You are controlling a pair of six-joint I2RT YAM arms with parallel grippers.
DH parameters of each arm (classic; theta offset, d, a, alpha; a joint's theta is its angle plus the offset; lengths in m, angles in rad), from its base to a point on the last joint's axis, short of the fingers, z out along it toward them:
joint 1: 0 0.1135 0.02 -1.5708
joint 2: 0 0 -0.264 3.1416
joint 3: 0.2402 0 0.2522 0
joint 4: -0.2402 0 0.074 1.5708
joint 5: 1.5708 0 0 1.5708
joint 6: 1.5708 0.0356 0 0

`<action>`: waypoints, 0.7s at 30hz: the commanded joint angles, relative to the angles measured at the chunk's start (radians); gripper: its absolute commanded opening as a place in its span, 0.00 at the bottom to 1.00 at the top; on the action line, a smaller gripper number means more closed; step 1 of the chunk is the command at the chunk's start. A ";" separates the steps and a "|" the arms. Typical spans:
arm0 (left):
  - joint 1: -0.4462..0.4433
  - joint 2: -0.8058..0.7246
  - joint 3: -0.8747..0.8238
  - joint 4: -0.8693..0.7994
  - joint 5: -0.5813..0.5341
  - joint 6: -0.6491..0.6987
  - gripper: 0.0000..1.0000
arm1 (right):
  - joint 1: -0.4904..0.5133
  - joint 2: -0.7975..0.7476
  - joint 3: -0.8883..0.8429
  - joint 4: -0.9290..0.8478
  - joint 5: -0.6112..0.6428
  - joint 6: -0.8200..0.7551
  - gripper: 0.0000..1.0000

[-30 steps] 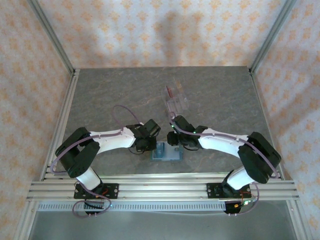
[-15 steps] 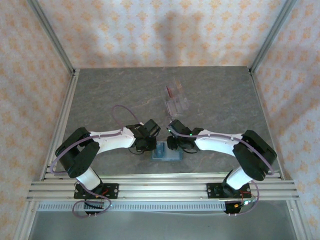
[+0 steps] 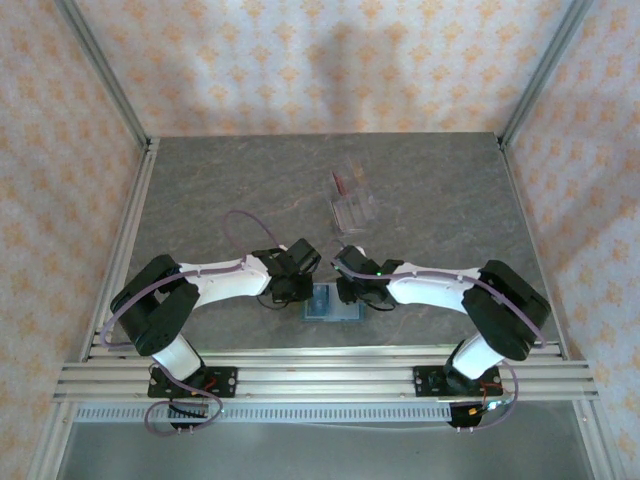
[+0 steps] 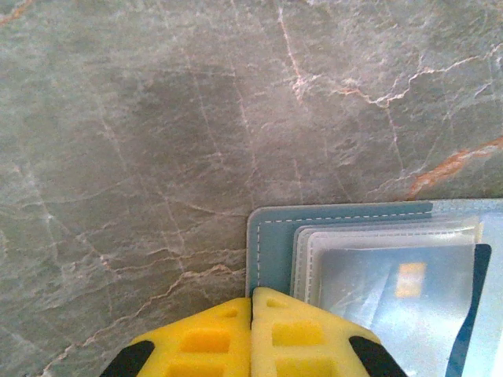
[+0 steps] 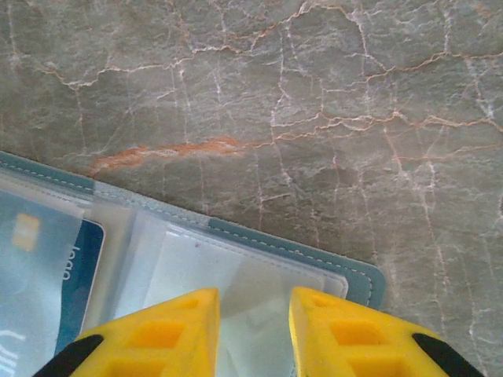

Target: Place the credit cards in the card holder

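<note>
On the desk point(image 3: 200, 200), the teal card holder point(image 3: 322, 304) lies at 6 o'clock with one blue card point(image 4: 409, 306) in a clear pocket, more credit cards point(image 3: 352, 205) wait at 12 o'clock, and the pressed-together left end effector point(image 4: 251, 302) should pin the holder's edge while the slightly spread right end effector point(image 5: 251, 302) comes down on the right clear pocket.

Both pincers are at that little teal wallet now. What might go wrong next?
The left pincer is shut at the left edge of the card holder; if it slips off, the holder may slide. The right pincer, slightly open over the clear sleeves, could crumple them or snag the blue card already inside.
</note>
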 commanded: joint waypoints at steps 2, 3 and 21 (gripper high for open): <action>-0.008 0.035 -0.037 0.002 -0.014 -0.014 0.08 | 0.023 0.058 -0.009 -0.027 0.036 0.007 0.30; -0.010 0.036 -0.039 0.002 -0.014 -0.014 0.08 | 0.030 0.065 -0.009 -0.029 0.048 0.012 0.29; -0.011 0.036 -0.052 0.007 -0.014 -0.019 0.07 | 0.055 0.050 0.005 -0.038 0.089 0.029 0.00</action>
